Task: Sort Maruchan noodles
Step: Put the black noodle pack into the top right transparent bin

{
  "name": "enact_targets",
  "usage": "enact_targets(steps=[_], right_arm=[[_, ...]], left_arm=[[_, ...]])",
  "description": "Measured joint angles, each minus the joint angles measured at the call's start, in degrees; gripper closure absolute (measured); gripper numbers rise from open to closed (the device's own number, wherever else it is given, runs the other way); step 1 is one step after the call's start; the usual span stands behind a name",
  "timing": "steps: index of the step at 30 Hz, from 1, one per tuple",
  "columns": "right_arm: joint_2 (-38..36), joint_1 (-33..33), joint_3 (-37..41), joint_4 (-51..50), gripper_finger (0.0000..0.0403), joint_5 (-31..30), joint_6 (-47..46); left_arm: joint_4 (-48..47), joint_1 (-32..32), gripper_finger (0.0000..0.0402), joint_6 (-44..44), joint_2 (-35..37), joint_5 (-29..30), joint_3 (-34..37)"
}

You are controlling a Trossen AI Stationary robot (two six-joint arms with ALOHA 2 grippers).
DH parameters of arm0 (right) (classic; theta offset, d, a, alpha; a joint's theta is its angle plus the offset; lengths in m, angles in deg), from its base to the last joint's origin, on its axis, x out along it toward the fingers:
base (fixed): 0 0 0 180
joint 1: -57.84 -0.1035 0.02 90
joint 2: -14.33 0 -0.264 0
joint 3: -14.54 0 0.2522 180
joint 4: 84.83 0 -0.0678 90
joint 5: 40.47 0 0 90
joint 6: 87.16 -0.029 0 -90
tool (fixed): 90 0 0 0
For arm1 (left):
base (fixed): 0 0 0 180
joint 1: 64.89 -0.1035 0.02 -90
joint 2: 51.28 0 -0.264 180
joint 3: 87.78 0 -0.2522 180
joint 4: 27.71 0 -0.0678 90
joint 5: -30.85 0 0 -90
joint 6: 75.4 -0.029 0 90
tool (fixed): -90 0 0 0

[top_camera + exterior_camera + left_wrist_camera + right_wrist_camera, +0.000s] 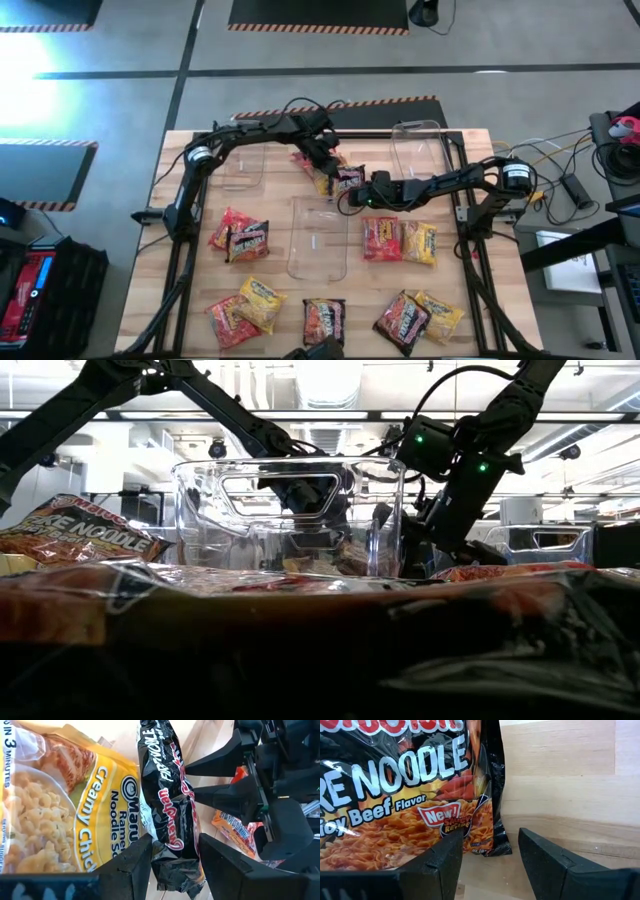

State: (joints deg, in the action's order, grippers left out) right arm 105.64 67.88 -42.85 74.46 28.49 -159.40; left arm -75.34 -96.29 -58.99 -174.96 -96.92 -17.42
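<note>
A black Maruchan noodle packet [167, 800] stands on edge between the fingers of my left gripper [330, 165], which is shut on it over the middle of the table's far half. A yellow packet [60, 810] lies flat beside it, and a red packet [302, 157] lies just beyond. My right gripper [490, 832] is open right next to the black packet [395, 795], with bare table in its gap. One of its fingers [445, 855] stands in front of the packet's lower corner; I cannot tell whether it touches. My left gripper pinches the black packet near one end [175, 855] between its two fingers, one on each flat face. The fingers slant down from the table's far left side. The packet is turned on edge and reaches away from the fingers; whether it is clear of the table does not show.
Clear plastic bins stand at the centre [318, 240], the far right [418, 150] and the far left [243, 165]. More packets lie at the left [240, 238], the right [400, 240] and along the near edge [323, 320]. The two grippers are close together.
</note>
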Motion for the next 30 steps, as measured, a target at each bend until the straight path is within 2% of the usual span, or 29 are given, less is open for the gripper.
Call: enact_targets(steps=[10,19,30], right_arm=[[0.00,0.00,0.00,0.25,0.0221,0.00,0.50],[-0.81,0.02,0.00,0.00,0.0221,1.95,1.02],[-7.66,0.00,0.09,-2.33,0.0220,5.18,4.67]], left_arm=[[0.92,0.00,0.0306,1.20,0.00,1.48,0.00],[0.89,-0.02,0.0308,1.15,0.00,1.36,0.02],[0.87,-0.28,0.0309,1.11,-0.04,0.63,0.04]])
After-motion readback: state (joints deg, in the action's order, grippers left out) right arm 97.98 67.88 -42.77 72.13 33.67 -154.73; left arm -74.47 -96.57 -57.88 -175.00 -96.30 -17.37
